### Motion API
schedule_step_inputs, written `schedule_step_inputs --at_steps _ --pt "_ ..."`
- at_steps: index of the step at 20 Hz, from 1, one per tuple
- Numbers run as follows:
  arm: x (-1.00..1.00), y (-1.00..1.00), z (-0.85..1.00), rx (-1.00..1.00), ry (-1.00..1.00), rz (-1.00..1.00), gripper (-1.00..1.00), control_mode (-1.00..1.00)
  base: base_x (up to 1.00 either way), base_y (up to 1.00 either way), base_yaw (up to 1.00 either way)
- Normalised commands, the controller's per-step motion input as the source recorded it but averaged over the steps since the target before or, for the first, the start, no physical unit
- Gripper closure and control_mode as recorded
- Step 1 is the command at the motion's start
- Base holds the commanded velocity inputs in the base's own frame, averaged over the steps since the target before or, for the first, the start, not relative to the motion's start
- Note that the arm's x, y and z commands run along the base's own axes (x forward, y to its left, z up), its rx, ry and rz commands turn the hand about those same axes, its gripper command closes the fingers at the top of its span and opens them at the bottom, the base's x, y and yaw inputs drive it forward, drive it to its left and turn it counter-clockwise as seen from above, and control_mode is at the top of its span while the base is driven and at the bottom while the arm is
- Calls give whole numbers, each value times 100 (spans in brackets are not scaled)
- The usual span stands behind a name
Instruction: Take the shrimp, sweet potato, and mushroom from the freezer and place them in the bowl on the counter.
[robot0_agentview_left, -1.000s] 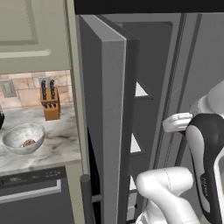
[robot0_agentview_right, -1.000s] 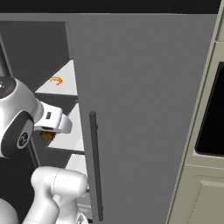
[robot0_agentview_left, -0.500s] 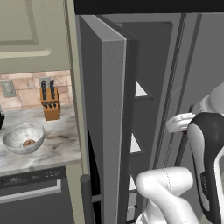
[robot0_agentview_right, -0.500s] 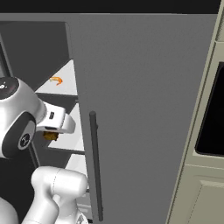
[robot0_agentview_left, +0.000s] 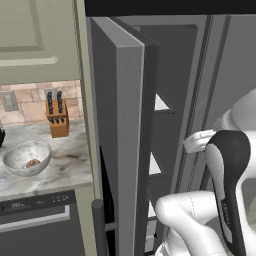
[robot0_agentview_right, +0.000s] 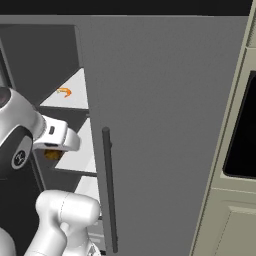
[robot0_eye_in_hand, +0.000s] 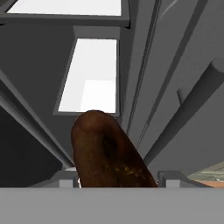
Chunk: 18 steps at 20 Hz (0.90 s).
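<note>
A: Flat, even rendered light; no single source shows; the freezer (robot0_agentview_left: 125, 125) door reads mid grey, its interior dimmer.

B: White shelves (robot0_eye_in_hand: 94, 74) glow brightest in the hand view; soft shade darkens the gap beneath them.

A: No glare; edges slightly soft and coarse; the close brown lump (robot0_eye_in_hand: 109, 153) looks a little blurred.

Definitely a home kitchen, rendered rather than real. Pale marbled counter (robot0_agentview_left: 65, 160) with a brick backsplash (robot0_agentview_left: 30, 100) behind it, a wooden knife block (robot0_agentview_left: 57, 117) and a mottled bowl (robot0_agentview_left: 27, 157) sitting on top. Cream wall cabinet (robot0_agentview_left: 35, 35) overhead, dark dishwasher (robot0_agentview_left: 35, 225) under the worktop. Tall dark grey freezer (robot0_agentview_right: 165, 125) standing open with white shelves (robot0_agentview_right: 67, 97) inside, plus a built-in oven (robot0_agentview_right: 242, 135) off to the side.
</note>
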Motion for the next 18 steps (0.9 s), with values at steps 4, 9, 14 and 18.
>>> schedule_step_inputs --at_steps 4,9,14,18 --pt "0 25 0 0 0 0 100 -100 0 0 0" --pt "0 3 0 0 0 0 100 -100 0 0 0" --pt "0 -3 0 0 0 0 100 100 -15 -27 0" --pt "0 0 0 0 0 0 100 100 -90 -57 0"
